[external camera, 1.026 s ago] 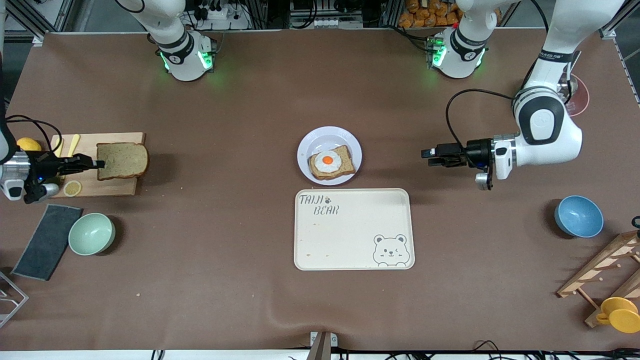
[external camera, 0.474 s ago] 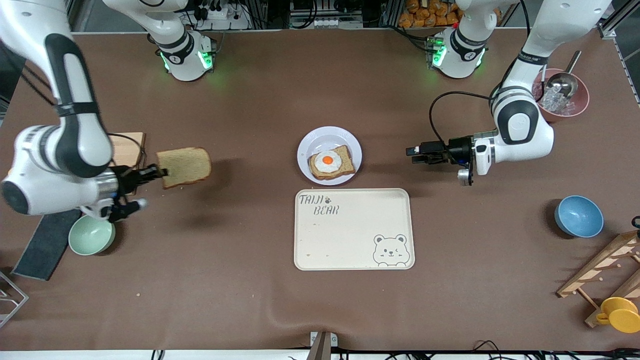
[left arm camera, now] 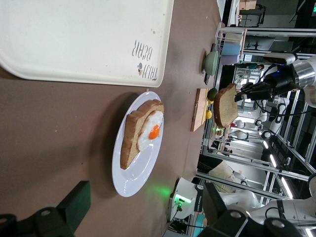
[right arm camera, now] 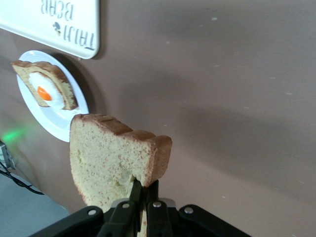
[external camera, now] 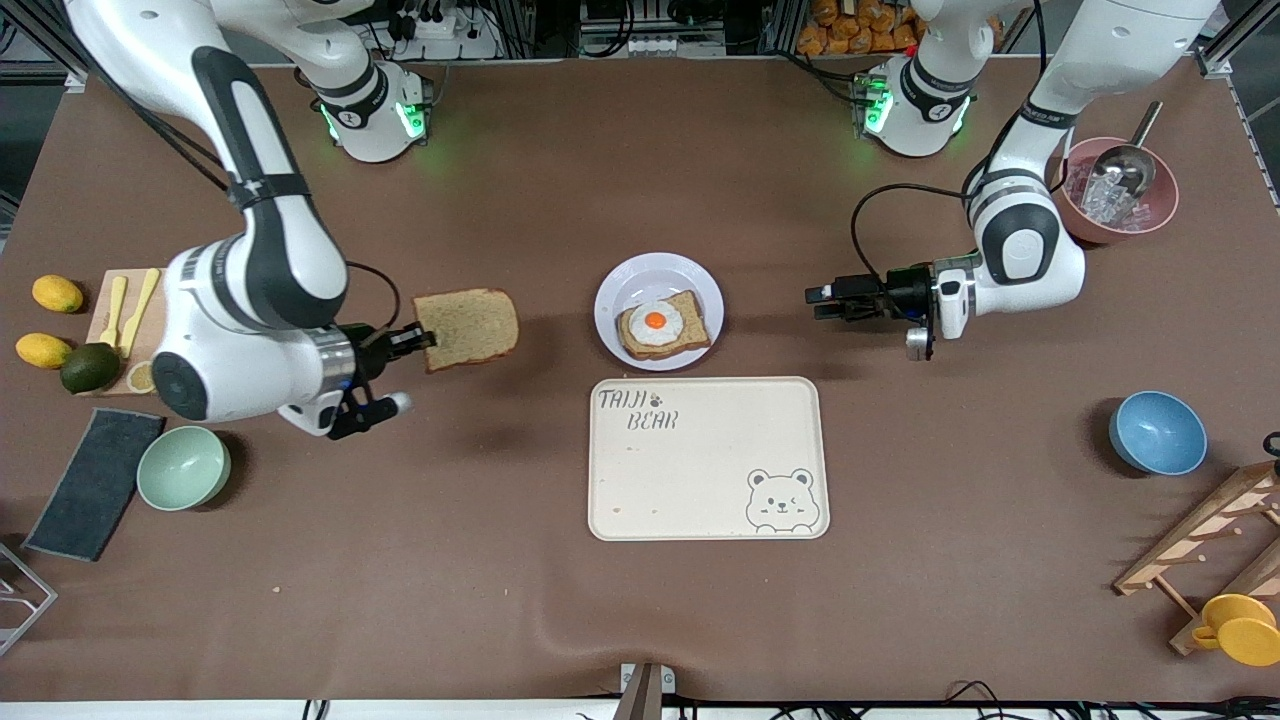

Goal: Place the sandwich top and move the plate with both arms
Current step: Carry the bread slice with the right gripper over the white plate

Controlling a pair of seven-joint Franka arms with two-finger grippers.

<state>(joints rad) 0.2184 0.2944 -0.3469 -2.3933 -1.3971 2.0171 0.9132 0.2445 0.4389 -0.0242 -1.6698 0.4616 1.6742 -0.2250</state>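
My right gripper [external camera: 420, 340] is shut on one edge of the sandwich top [external camera: 468, 327], a plain tan slice held tilted in the air over bare table between the cutting board and the plate. The right wrist view shows the slice [right arm camera: 108, 158] pinched in my right gripper [right arm camera: 144, 190]. The lavender-white plate [external camera: 625, 285] sits mid-table with the egg-topped bread slice [external camera: 662, 326] on it. My left gripper [external camera: 818, 300] is open and empty, in the air beside the plate toward the left arm's end. The left wrist view shows the plate [left arm camera: 138, 177] ahead and the held slice [left arm camera: 224, 105] farther off.
The cream bear tray [external camera: 700, 500] lies just nearer the camera than the plate. A cutting board [external camera: 150, 310], lemons, an avocado, a mint bowl [external camera: 183, 467] and a dark cloth [external camera: 95, 480] are at the right arm's end. A blue bowl [external camera: 1157, 432] and pink ice bowl [external camera: 1120, 200] are at the left arm's end.
My right gripper has lifted the sandwich top off the cutting board and carried it toward the plate. My left gripper has moved a little closer to the plate.
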